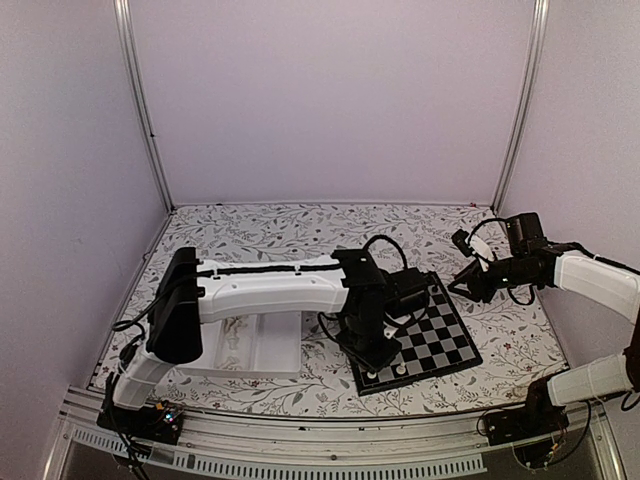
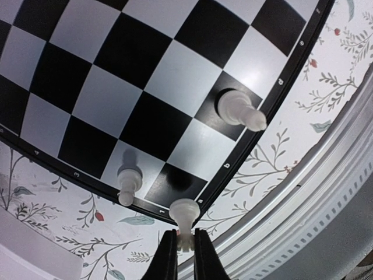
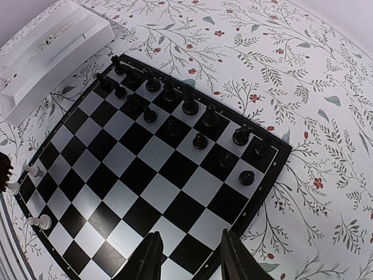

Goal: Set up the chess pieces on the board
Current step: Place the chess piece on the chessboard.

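Top view: left arm reaches across the lower middle, left gripper (image 1: 372, 358) down at the lower-left corner of the board (image 1: 430, 330); can't read its jaws from here. Right gripper (image 1: 468, 282) hangs just off the board's upper-right edge, prob. to leave the left arm room. The tray (image 1: 255, 345) sits just left of the board.

Left wrist view: jaws pinched together on a held white piece (image 2: 185, 211) at bottom centre; gripped by its thin top w/ the wide base facing down, which I'd say suits a straight drop onto a square. It's over the board's corner by the black border; can't tell if it touches. Two standing white pieces (image 2: 239, 108) are on edge squares, right and lower left.

Right wrist view: right jaws stand apart, nothing between them, over the board's bottom edge. Black pieces (image 3: 189, 107) fill the rows at upper middle; few whites at the left edge, so I judge white's side barely begun.
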Robot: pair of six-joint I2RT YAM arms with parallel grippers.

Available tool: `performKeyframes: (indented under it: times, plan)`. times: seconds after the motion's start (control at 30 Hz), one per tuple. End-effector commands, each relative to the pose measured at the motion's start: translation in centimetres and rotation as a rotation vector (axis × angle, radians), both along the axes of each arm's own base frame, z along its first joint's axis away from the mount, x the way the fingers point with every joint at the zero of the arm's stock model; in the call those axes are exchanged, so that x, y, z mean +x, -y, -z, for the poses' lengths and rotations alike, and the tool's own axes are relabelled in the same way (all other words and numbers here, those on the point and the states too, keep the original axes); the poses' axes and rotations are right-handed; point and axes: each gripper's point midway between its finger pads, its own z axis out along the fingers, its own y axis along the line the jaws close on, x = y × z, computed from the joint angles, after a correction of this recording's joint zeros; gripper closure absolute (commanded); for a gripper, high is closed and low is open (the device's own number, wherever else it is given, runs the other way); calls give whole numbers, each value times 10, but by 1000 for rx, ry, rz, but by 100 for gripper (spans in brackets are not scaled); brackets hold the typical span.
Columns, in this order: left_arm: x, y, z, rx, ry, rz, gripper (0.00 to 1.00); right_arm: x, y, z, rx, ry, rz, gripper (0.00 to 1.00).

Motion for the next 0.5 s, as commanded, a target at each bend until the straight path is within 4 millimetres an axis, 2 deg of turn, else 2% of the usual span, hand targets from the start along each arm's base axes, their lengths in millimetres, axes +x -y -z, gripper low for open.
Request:
performKeyframes:
  times: [0.0,0.3,0.47]
  plan:
    - [-8,-2,13,34,-15,15,91,-1,-1,-8,7,22,-12,63]
    - [-6,-3,20,49,-8,17,91,-1,-1,-8,7,21,-15,63]
    - [-7,-4,24,57,-14,19,87,-1,-1,-7,6,20,-15,63]
